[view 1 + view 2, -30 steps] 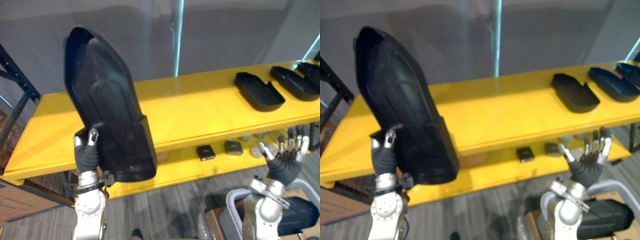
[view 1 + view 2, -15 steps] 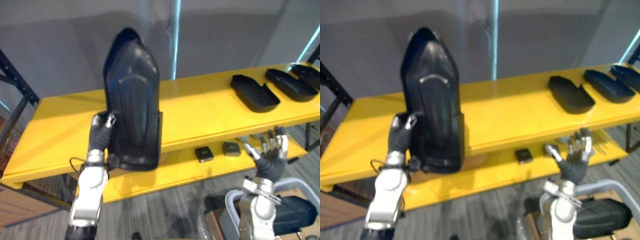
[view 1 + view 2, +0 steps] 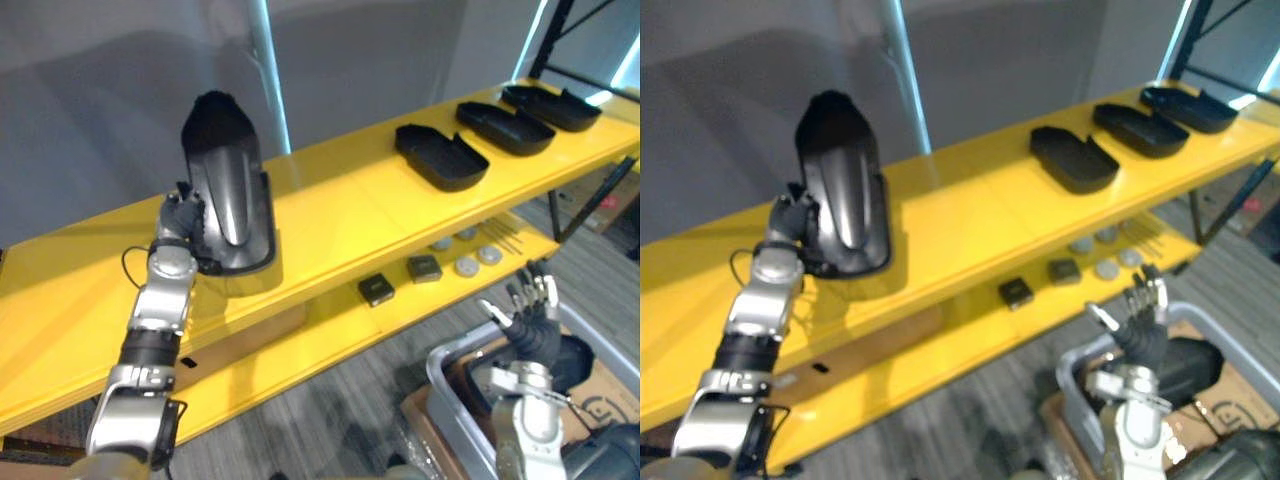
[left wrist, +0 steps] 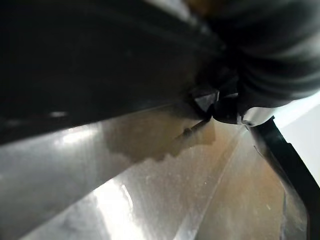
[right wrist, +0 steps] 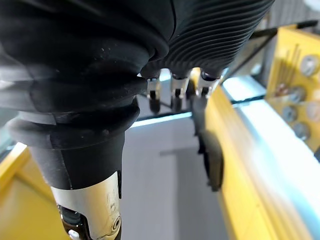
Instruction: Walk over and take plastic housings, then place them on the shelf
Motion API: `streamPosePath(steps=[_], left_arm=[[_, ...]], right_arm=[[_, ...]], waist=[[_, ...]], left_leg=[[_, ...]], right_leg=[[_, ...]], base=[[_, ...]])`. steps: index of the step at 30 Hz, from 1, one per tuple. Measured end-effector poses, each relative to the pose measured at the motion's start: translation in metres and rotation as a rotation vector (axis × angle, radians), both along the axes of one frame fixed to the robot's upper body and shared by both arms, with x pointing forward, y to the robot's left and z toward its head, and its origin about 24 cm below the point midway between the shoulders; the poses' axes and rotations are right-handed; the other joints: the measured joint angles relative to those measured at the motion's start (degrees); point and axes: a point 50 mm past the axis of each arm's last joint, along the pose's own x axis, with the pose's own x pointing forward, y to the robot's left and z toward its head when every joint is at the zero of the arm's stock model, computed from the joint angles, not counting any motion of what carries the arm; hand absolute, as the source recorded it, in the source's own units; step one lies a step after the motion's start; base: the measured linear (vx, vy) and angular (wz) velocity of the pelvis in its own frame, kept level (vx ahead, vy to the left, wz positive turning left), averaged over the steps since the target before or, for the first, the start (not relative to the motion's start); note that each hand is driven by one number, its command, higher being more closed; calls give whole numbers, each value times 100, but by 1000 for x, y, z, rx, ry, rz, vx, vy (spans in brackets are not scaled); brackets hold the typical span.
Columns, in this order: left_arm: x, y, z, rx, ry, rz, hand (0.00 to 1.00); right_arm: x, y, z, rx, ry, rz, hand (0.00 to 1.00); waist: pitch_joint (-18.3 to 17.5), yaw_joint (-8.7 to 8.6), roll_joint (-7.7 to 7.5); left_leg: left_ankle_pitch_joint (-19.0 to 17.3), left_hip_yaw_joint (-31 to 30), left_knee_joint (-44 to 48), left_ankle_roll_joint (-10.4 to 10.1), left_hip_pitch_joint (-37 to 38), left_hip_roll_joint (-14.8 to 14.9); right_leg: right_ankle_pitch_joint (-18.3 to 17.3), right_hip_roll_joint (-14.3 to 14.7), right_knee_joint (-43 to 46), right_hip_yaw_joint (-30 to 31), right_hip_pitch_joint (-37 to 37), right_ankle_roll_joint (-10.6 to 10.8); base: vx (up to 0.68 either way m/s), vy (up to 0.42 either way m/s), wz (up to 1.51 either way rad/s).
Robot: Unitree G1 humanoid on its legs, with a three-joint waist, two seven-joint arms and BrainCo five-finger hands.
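A long black plastic housing (image 3: 228, 195) is held nearly upright in the air above the yellow top shelf (image 3: 340, 205), left of the middle. My left hand (image 3: 183, 222) grips its lower left edge, fingers curled round the rim. Up close in the left wrist view, the housing's dark wall (image 4: 75, 60) shows just above its own glossy surface. My right hand (image 3: 530, 325) is held low at the right, away from the shelf, with straight fingers (image 5: 172, 95) and nothing in it.
Three more black housings (image 3: 440, 158) (image 3: 505, 125) (image 3: 555, 105) lie in a row on the top shelf's right half. Small black blocks (image 3: 377, 290) and round discs (image 3: 465, 265) sit on the lower shelf. A grey bin (image 3: 450, 370) stands on the floor under my right hand.
The view has shifted as I moved closer. My left hand carried the housing forward and down through the air toward the top shelf. The right hand stayed low and open.
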Motion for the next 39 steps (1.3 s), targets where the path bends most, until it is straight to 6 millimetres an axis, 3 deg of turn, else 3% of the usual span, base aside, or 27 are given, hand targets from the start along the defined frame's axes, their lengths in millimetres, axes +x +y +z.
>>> streamPosePath(steps=[5,12,17,26,33,34,39], left_arm=[[0,16,-7,-66,112,80,100],[2,22,-4,-73,172,111,100],[13,19,16,-54,151,110,100],[21,24,48,-13,79,163,100],[19,36,58,7,59,223,100],[20,36,61,7,51,222,0],[22,37,75,1,14,230,0]], right_arm=[[3,6,-1,21,12,33,0],[9,17,2,57,-7,77,0],[15,22,9,67,-37,97,0],[15,26,13,74,-51,133,0],[14,31,10,75,-31,151,0],[14,30,10,80,-29,152,0],[14,33,9,94,-22,151,0]], waist=[[236,-55,-34],[649,-55,-131],[869,-53,-260],[1130,-54,-332],[1182,-54,-348],[1203,-50,-358],[1288,-42,-426]], left_leg=[[74,41,2,-14,-189,77],[117,81,2,-19,-312,124],[126,89,4,-14,-386,122],[125,152,5,-14,-467,155],[126,190,5,-15,-541,169],[128,188,5,-17,-562,169],[128,180,5,-17,-560,169]], right_leg=[[24,91,107,85,-275,-31],[68,134,113,132,-431,-50],[80,131,118,150,-507,-56],[83,125,173,226,-661,-64],[80,130,210,274,-769,-68],[80,130,218,274,-794,-68],[80,127,241,273,-794,-68]], base=[[-10,-6,-5],[-9,-5,-2],[26,7,0],[17,2,-3],[6,2,-2],[0,0,0],[6,1,0]])
